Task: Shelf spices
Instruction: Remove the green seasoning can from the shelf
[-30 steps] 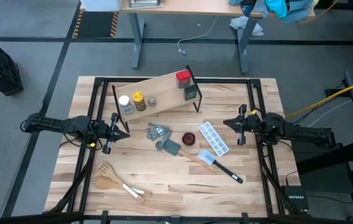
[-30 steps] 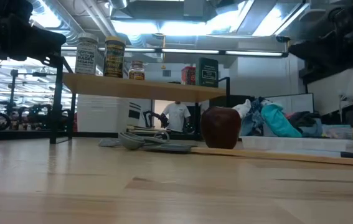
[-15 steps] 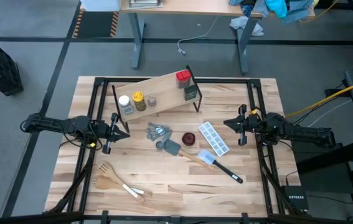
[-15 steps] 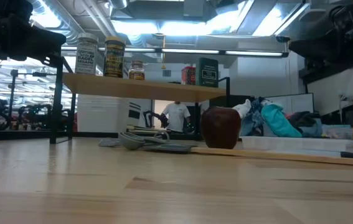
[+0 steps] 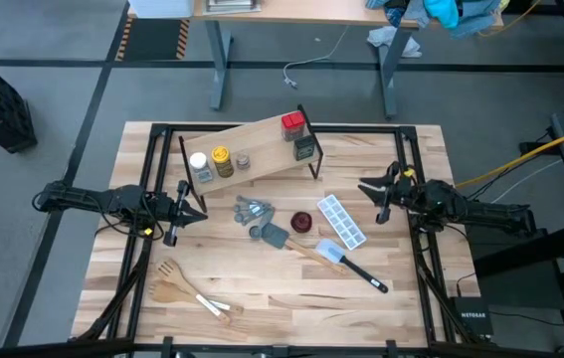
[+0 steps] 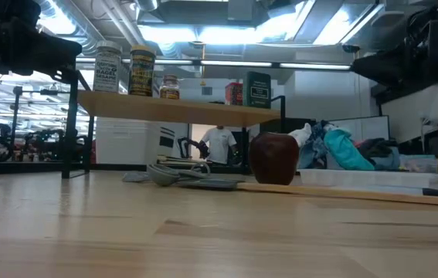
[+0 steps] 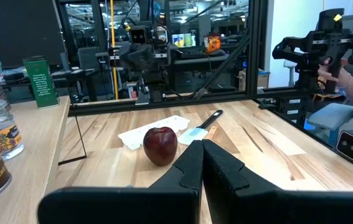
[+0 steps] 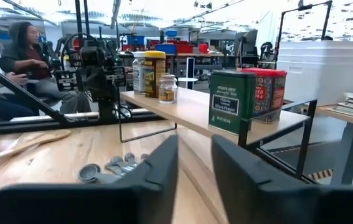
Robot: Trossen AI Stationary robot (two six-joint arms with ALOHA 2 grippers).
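The shelf [image 5: 252,145], a light-wood plank on thin black legs, stands slantwise at the table's far middle. All the spices stand upright on its top: a white-capped jar [image 5: 198,163], a yellow-capped jar [image 5: 221,159] and a tiny grey-brown jar [image 5: 244,160] toward its left end, and a red tin [image 5: 292,123] and a dark tin [image 5: 304,148] toward its right end. My left gripper [image 5: 200,213] hovers shut near the table's left side, pointing level. My right gripper [image 8: 195,152] hovers near the right side [image 5: 365,186], its fingers apart with nothing between them.
Between the arms lie grey measuring spoons [image 5: 253,210], a dark-red round object [image 5: 301,221], a white compartment tray [image 5: 342,221], a black-handled spatula [image 5: 351,263] and wooden utensils [image 5: 187,289] near the front left. People [image 8: 14,53] sit beyond the table's left side.
My right gripper has turned at the wrist, its fingertips swinging a little toward the table's far edge. The spices and the shelf stay where they were.
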